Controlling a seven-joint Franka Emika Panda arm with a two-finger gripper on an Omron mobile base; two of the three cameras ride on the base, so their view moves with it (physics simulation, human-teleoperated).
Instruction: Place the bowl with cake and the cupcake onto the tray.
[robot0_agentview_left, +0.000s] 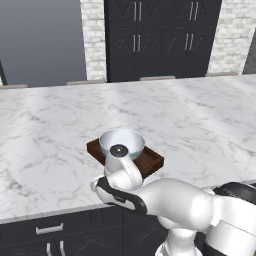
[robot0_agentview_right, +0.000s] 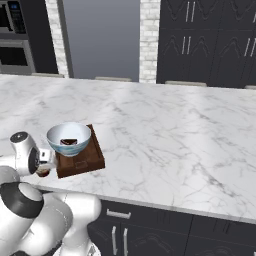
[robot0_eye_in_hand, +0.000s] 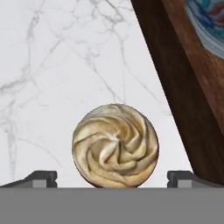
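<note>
Task progress, largest item first:

- White marble counter (robot0_agentview_right: 175, 145): broad, bare expanse from 12 to 3 o'clock of the work area in the right base view; ample free surface there. Front edge close in front of the work area, with dark drawer fronts below.
- Dark brown rectangular wooden tray with low raised rim (robot0_agentview_right: 92, 157): resting on the counter near its front edge. Rim seen as a tall brown wall at 1 to 3 o'clock in the hand view (robot0_eye_in_hand: 183, 100).
- Round pale blue-white bowl with a dark brown cake wedge inside (robot0_agentview_right: 69, 137): already seated on the tray, toward its far-left end. Judged complete for this item. Patterned bowl wall visible at 1 o'clock in the hand view (robot0_eye_in_hand: 210, 24).
- Small cupcake with swirled tan-golden top (robot0_eye_in_hand: 115, 145): on the marble, just beside the tray's outer wall, not on it. Remaining step: grasp, lift over the rim, set down on the free tray floor at 4 o'clock of the bowl in the right base view.
- Two-finger gripper (robot0_eye_in_hand: 113, 178): spread fully wide, holding nothing, tips flanking the cupcake at 6 o'clock of the hand view without visible contact.

Clearances: right fingertip near the tray wall, so little lateral margin on that side; open marble on the left. Lift needs to clear the rim and avoid the bowl.
</note>
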